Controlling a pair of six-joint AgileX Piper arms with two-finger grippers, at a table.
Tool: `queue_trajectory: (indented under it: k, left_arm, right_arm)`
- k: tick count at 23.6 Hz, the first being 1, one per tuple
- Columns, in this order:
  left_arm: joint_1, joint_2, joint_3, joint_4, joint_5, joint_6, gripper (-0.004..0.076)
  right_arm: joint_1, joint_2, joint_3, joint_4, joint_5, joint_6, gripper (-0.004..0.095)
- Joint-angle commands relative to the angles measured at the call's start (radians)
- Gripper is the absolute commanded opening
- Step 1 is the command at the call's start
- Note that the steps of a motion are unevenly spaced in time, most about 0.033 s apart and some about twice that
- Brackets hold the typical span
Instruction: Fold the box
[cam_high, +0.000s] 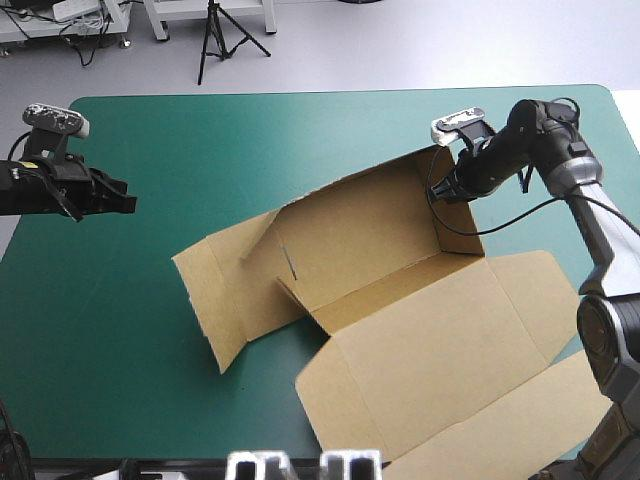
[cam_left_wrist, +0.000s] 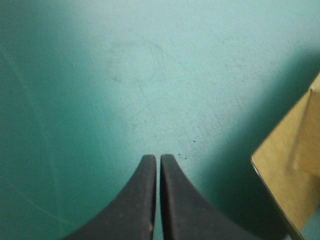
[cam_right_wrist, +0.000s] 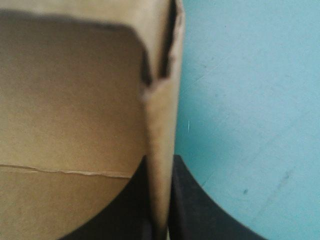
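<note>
— Two grippers to account for. How does the right gripper stand?
— It is pinched all but tight on the box. Its black fingers grip the raised end wall at its upper edge. One finger is inside the wall and one outside, with the brown board between them.
— Where does the box lie?
— On the teal-green cover, right of the table's middle and reaching to the near edge. The back wall and the end wall stand up and meet at the far right corner. The wide lid panel lies flat toward the near edge. A side flap is opened out at the box's left end.
— And the left gripper?
— Its fingers are pressed together, with only a hairline between the tips, and they hold nothing. It hangs over bare cover near the table's left edge, apart from the box. Its own wrist view shows a corner of the box off to one side, untouched.
</note>
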Motion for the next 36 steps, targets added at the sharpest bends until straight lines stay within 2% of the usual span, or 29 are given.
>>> queue_trajectory:
  k: [1,3,4,5,6,8,11,17,21,26,30,36]
  left_arm:
    - [0.0,-0.024,-0.034,-0.04,-0.025,-0.008,-0.0001]
    - [0.0,-0.024,-0.034,-0.04,-0.018,-0.008,-0.0009]
    - [0.0,-0.022,-0.034,-0.042,-0.018,-0.008,-0.0009]
    - [0.0,-0.022,-0.034,-0.042,-0.018,-0.008,-0.0009]
    - [0.0,-0.022,-0.034,-0.044,-0.018,-0.008,-0.0009]
    - [0.0,-0.022,-0.034,-0.04,-0.018,-0.008,-0.0009]
    - [0.0,-0.021,-0.034,-0.04,-0.025,-0.007,-0.0009]
    - [0.0,-0.021,-0.034,-0.042,-0.031,-0.007,-0.0009]
    - [0.0,-0.021,-0.034,-0.042,-0.031,-0.007,-0.0009]
    - [0.0,-0.021,-0.034,-0.049,-0.028,-0.009,-0.0009]
    - [0.0,-0.021,-0.034,-0.066,-0.03,-0.005,-0.0009]
    - [0.0,-0.021,-0.034,-0.091,-0.032,-0.005,-0.0009]
  right_arm:
    - [-0.005,0.046,-0.055,0.031,0.095,0.024,0.0011]
    - [-0.005,0.076,-0.089,0.062,0.095,-0.01,0.0154]
    - [-0.005,0.079,-0.113,0.083,0.095,-0.01,0.032]
    - [-0.005,0.079,-0.126,0.093,0.095,-0.01,0.0391]
    - [-0.005,0.079,-0.159,0.098,0.095,0.014,0.0558]
    - [-0.005,0.064,-0.218,0.085,0.095,0.082,0.0708]
    - [-0.005,-0.013,-0.29,0.062,0.095,0.098,0.0727]
    - [-0.003,-0.137,-0.278,-0.01,0.096,0.113,0.0727]
    - [-0.001,-0.109,-0.274,-0.013,0.096,0.113,0.0727]
    - [-0.001,-0.065,-0.17,-0.069,0.096,0.113,0.0725]
    - [0.001,-0.019,-0.078,-0.054,0.096,0.113,0.0725]
    - [0.045,0.052,-0.073,-0.045,0.095,0.098,0.0725]
